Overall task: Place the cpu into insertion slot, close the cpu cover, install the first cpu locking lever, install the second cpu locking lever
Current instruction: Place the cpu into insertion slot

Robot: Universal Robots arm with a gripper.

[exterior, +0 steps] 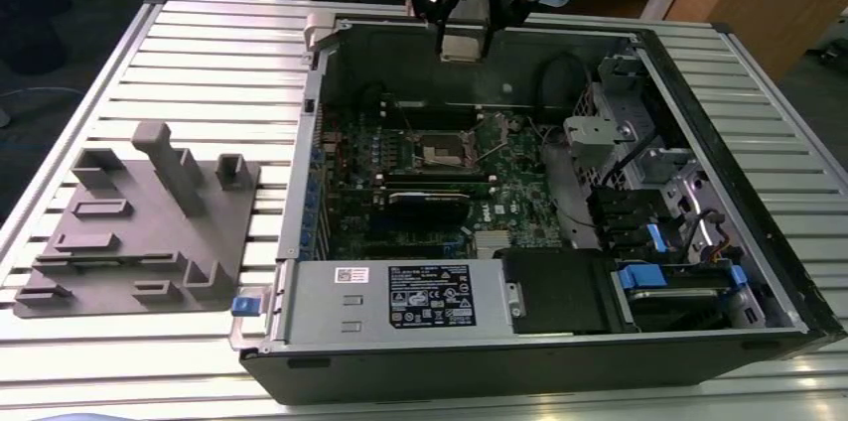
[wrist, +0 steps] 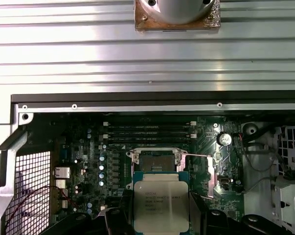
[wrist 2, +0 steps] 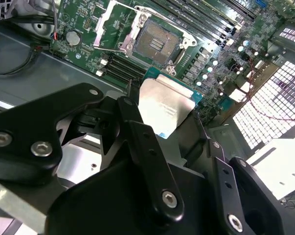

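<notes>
The jaws were clenched on the cpu (wrist: pixel 161 203), with the gripper (exterior: pixel 463 42) hanging above the far wall of the open computer case (exterior: pixel 530 381). Nearer, below it, the insertion slot (exterior: pixel 448 150) lay open on the green motherboard (exterior: pixel 519 175).

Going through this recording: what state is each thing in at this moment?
cpu: held between the fingers above the board, not seated.
gripper: shut on the cpu.
insertion slot: empty, uncovered.
cpu cover: swung open.
computer case: side open.
</notes>
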